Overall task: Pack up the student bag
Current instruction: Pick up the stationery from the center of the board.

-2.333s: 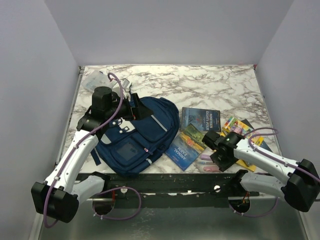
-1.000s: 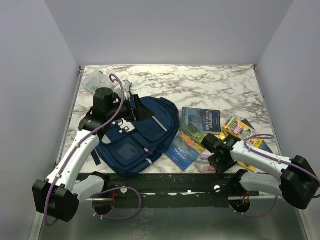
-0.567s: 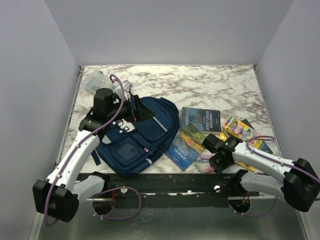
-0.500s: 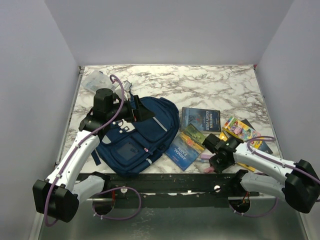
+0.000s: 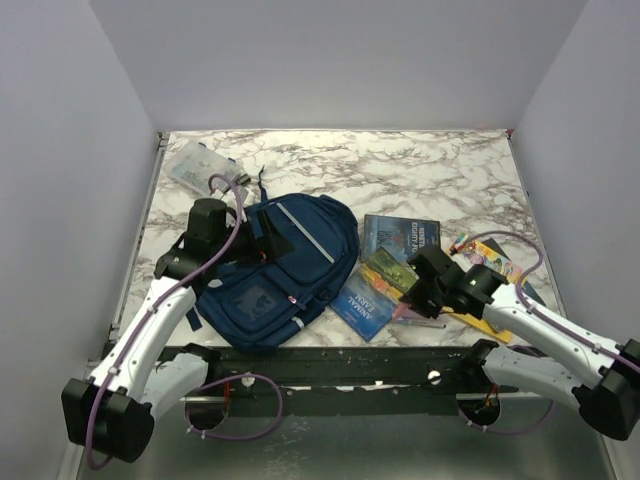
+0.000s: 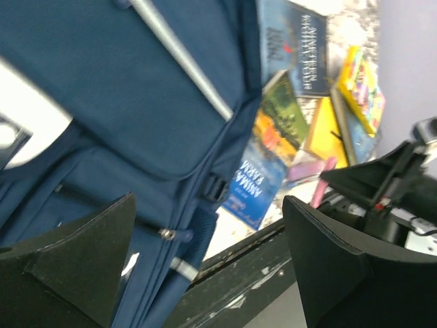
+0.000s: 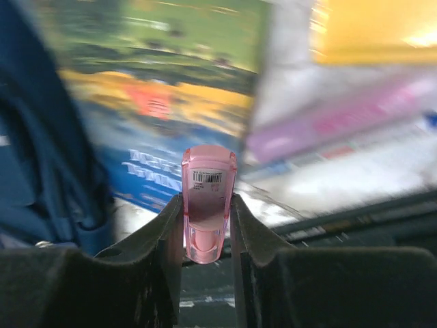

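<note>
the large navy-blue fabric backpack with grey stripes lies flat on the left part of the marbled tabletop, its bottom close to the near edge. the left gripper hovers over the backpack with its jaws wide apart and nothing between them. the right gripper is closed narrowly on a small pink plastic piece with a barcode label, above the blue "animal farm" book near the near edge.

the main risk, i think, is at the backpack. the left gripper does not hold any flap or zipper, and i cannot tell if a compartment is open. if the pink piece is released there, it may land on the closed fabric and slide off toward the near edge.

the second risk is the grip. the jaws pinch only the lower part of the smooth pink piece, so it could tilt or slip during the carry. also both arms would meet over the backpack and could hit each other.
</note>
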### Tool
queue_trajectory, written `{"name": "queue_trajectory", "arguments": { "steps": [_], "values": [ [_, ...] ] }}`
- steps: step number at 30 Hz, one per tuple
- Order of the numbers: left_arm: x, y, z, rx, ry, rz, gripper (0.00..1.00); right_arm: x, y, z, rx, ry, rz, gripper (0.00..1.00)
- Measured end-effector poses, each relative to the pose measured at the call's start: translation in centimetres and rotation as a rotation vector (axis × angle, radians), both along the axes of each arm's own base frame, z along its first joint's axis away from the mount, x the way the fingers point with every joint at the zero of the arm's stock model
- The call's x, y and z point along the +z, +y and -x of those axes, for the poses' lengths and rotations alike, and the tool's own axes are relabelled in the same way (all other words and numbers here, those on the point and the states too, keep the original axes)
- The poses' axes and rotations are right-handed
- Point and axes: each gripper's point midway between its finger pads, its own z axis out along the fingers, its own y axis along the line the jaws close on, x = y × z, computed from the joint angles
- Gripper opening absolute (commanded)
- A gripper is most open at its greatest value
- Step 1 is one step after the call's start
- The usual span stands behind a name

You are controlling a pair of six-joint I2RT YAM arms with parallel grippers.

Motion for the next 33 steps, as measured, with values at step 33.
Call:
{"name": "queue_trajectory", "arguments": {
  "steps": [33],
  "values": [
    [-13.1,4.4,4.7,0.606,0.752,-0.427,0.57,9.2,11.5,-14.8,0.383,-0.733,-0.066,0.10]
  ]
}}
